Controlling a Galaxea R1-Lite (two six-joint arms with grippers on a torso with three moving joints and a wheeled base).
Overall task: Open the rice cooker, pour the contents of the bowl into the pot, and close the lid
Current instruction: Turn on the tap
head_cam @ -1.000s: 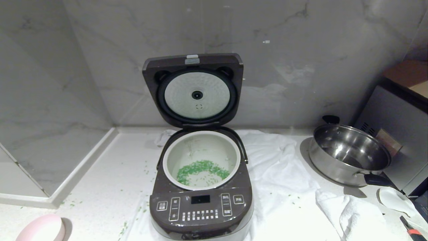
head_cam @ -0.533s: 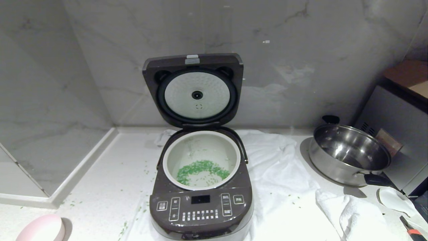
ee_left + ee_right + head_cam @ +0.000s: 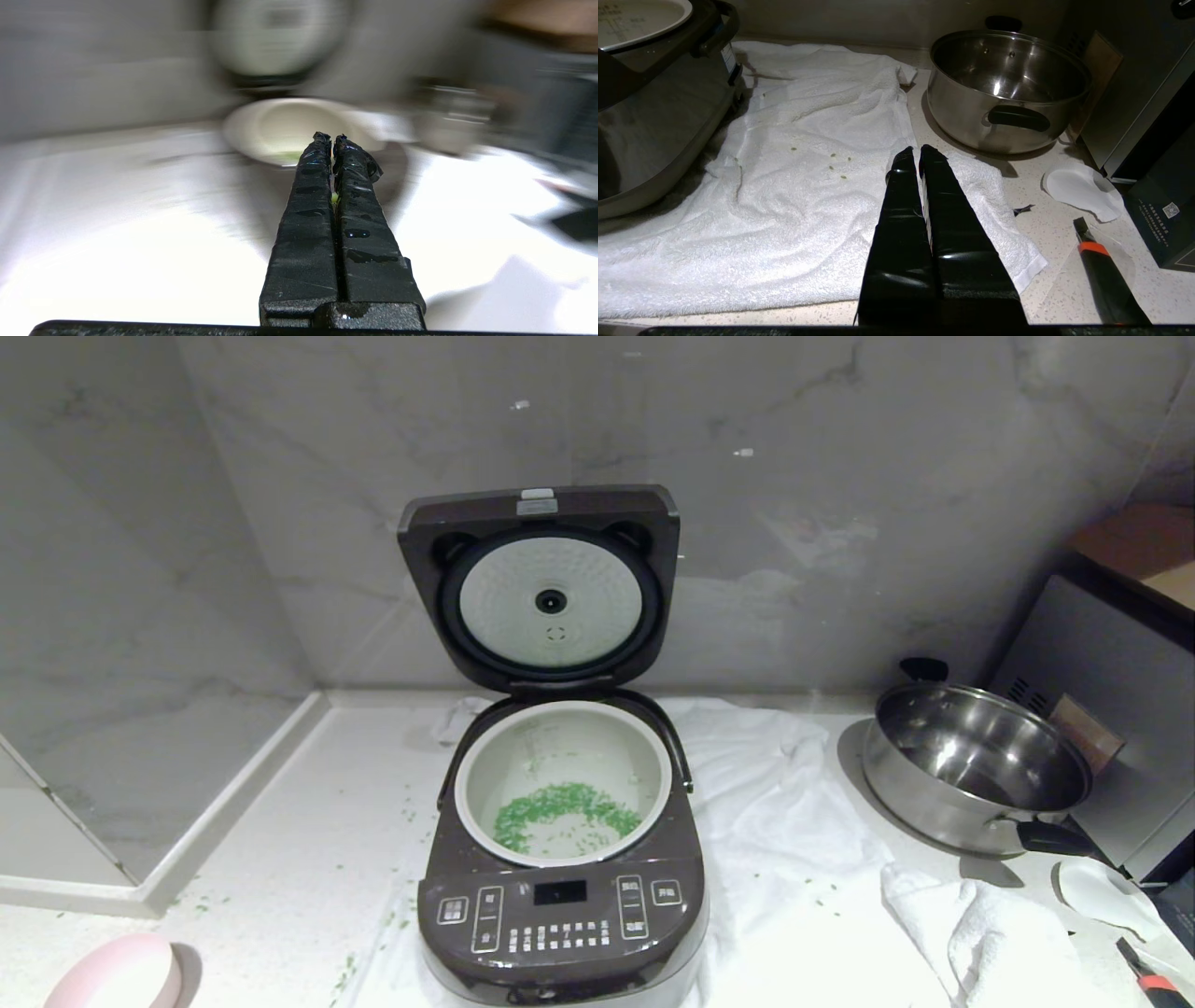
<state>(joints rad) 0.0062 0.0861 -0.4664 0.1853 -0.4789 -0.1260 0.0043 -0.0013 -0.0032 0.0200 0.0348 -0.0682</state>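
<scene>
We saw the dark brown-grey hinged lid (image 3: 539,586) upright at upper centre, green chopped bits (image 3: 560,814) in the white inner pot (image 3: 653,775). Left gripper (image 3: 329,138) clenched on a green bit, lid ahead above it. Right gripper (image 3: 917,151) clenched empty over the white towel (image 3: 784,186), farther off.

White speckled table (image 3: 299,821), white towel (image 3: 775,803) at centre, pink bowl (image 3: 117,975) at 8 o'clock, steel pan (image 3: 971,765) at 3, scattered green bits (image 3: 347,973).

One rice cooker (image 3: 560,859), one bowl (image 3: 117,975), one steel pan (image 3: 976,770), two towels (image 3: 775,784).
</scene>
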